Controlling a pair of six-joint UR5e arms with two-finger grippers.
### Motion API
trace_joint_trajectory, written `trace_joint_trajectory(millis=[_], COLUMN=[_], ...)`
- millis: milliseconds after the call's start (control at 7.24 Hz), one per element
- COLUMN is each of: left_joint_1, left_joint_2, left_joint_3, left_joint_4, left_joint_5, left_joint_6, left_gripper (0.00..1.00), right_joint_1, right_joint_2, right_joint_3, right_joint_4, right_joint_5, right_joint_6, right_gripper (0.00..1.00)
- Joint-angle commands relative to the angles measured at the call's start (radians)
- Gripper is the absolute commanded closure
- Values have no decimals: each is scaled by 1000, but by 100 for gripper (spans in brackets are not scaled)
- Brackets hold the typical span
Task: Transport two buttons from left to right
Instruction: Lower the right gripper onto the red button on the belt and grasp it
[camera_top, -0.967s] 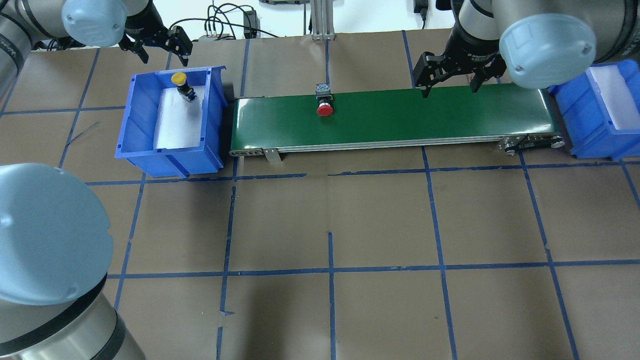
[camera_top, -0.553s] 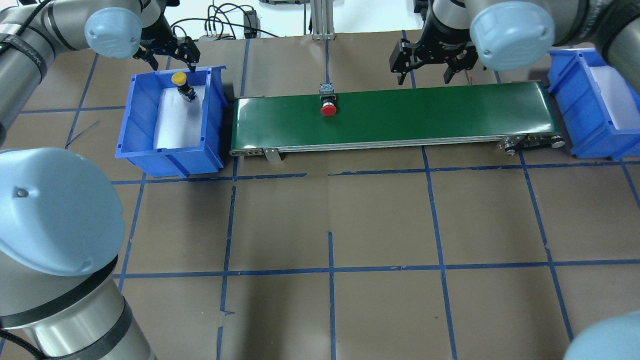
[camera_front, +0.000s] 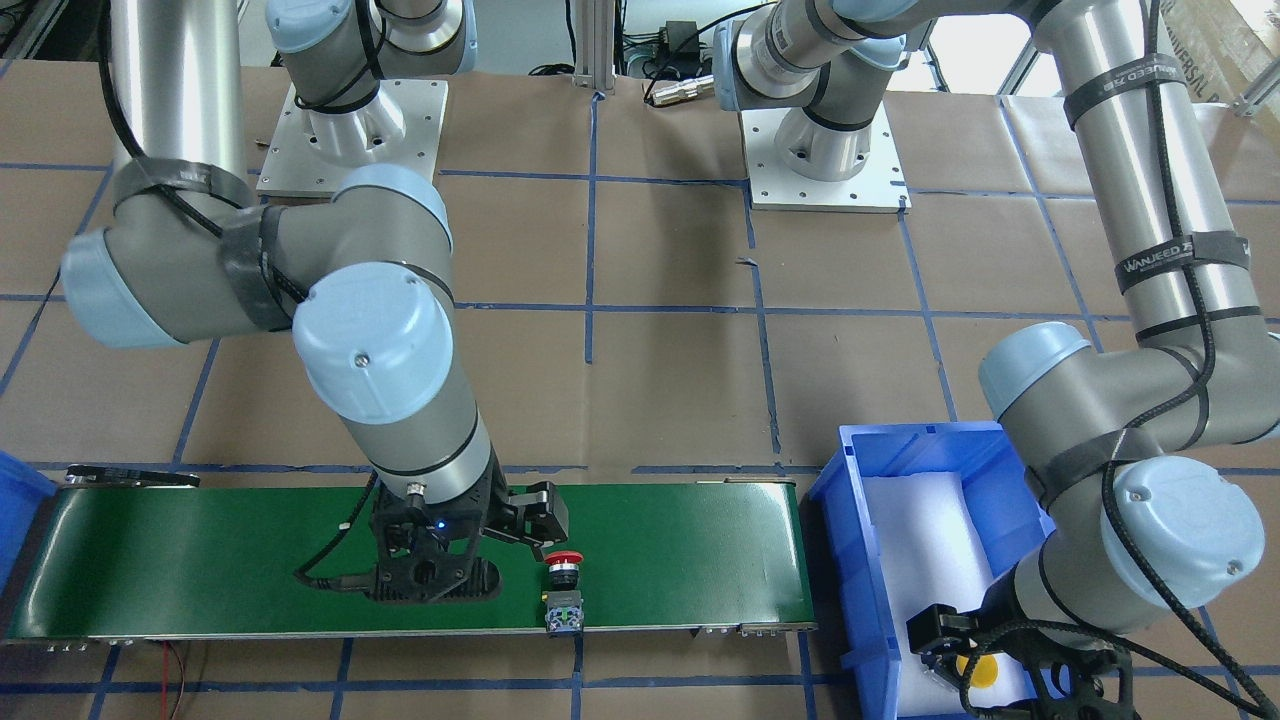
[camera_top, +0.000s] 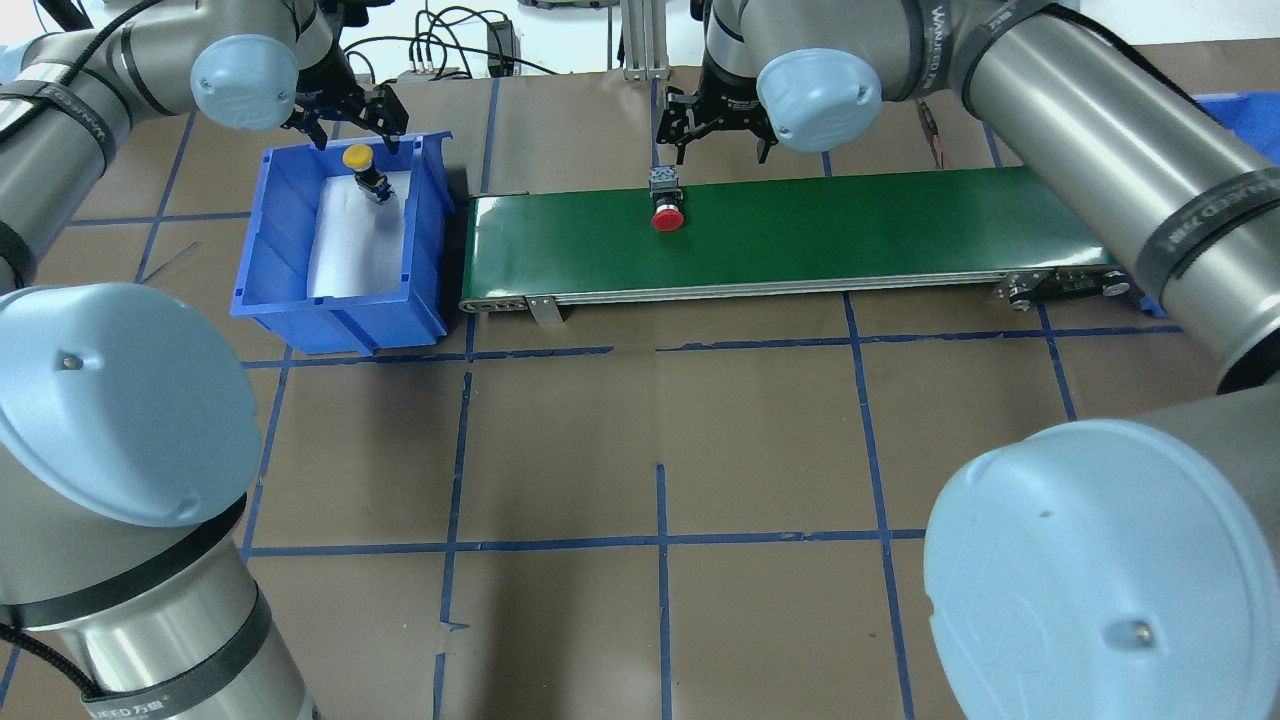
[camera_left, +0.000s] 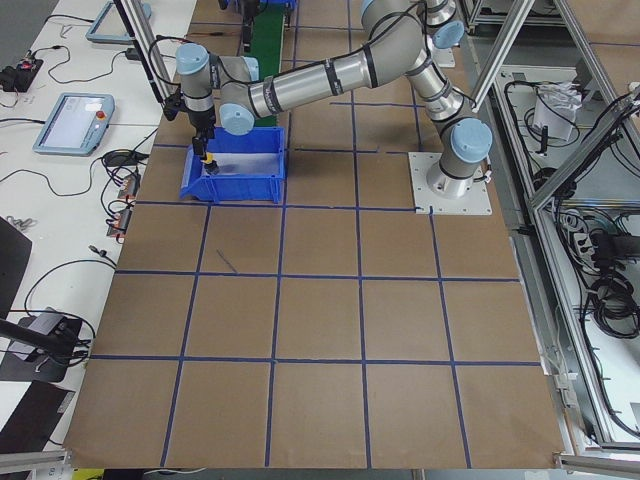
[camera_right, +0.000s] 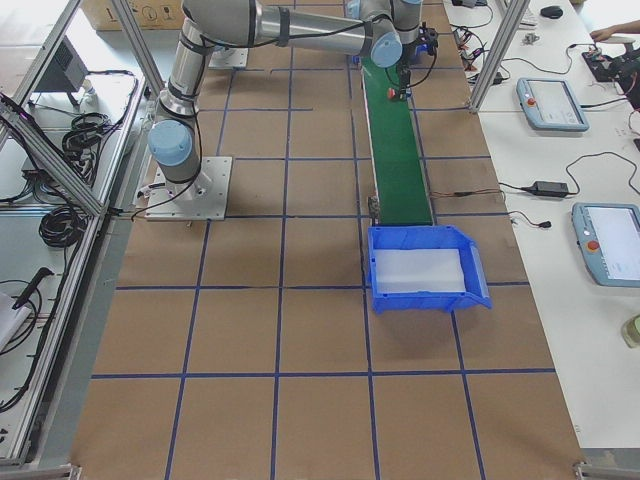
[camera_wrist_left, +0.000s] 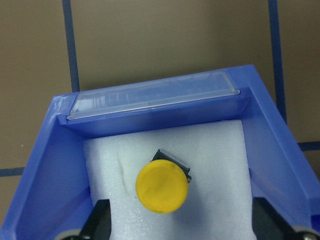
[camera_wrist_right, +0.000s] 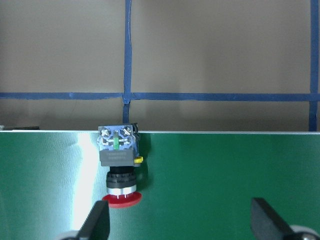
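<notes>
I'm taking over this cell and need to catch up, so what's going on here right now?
Two arms are moving push-buttons from one bin to another along a green conveyor belt. The red mushroom button lies on its side at the belt's far edge, and the right gripper hovers open above it. The yellow button sits on white foam in the left blue bin, with the left gripper open over it. Neither button is gripped. The right blue bin shows only foam.

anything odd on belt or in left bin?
The red button lies on its side, contact block at the belt's far edge, so it could slip off. The yellow button stands upright on the foam in the bin. No damage visible.
</notes>
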Motion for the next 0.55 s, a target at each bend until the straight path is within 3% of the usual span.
trace_joint_trajectory(millis=[0,414], left_joint_1=[-1,2], left_joint_2=[-27,-59], left_joint_3=[-1,1], left_joint_4=[36,86], left_joint_5=[-2,-2], left_joint_6=[0,8], left_gripper=[0,0], right_joint_1=[28,48], right_joint_2=[89,180], right_joint_3=[-89,-181], right_joint_4=[-7,-6], right_joint_5=[-53,-77], right_joint_6=[10,14], right_gripper=[0,0])
